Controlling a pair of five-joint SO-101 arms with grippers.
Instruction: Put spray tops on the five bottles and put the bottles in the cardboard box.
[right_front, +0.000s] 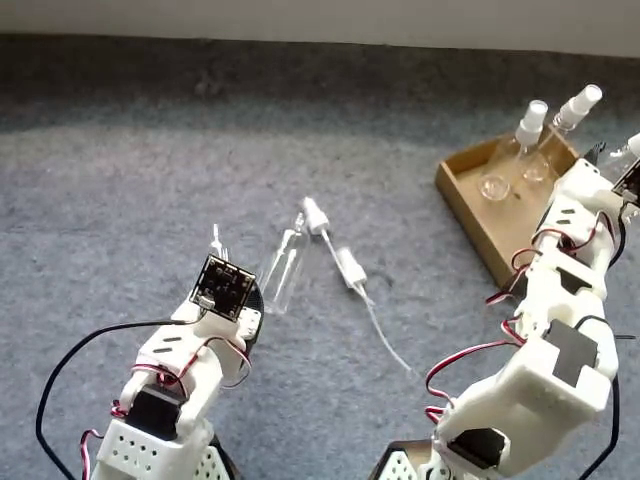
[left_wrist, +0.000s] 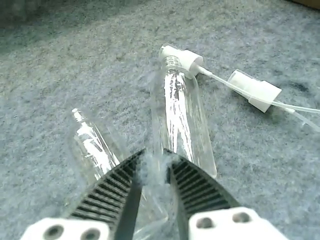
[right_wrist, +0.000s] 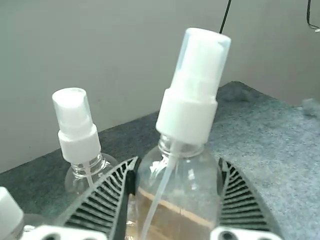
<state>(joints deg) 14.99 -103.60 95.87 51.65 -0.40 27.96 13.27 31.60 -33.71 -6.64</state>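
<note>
Fingers (right_wrist: 110, 197) of the right gripper (right_wrist: 177, 167) press on either side of a topped bottle (right_wrist: 185, 192) and appear to grip it upright at the far end of the cardboard box (right_front: 468, 215). Whether this bottle already stands on the box floor cannot be told. A second topped bottle (right_wrist: 82, 172) stands in the box just beside it, and a third cap (right_wrist: 7, 212) shows close to both. Well away from the box, out on the grey carpet (right_front: 150, 130), the left gripper (left_wrist: 155, 155) has its fingers drawn together with no bottle between them, beside the lower part of a bare bottle (left_wrist: 92, 147) whose open neck points away from the arm. Between that bottle and the box lies a second bare bottle (left_wrist: 182, 120) on its side. A loose spray top (left_wrist: 182, 57) rests against its neck but is not fitted. The other loose spray top (left_wrist: 255, 90) lies nearer the box, its thin tube trailing over the carpet. By count that makes five bottles, three capped and two bare, plus two loose tops and one box. I judge the job a little past halfway: three bottles are capped and at the box, and two have yet to be capped and carried over.
</note>
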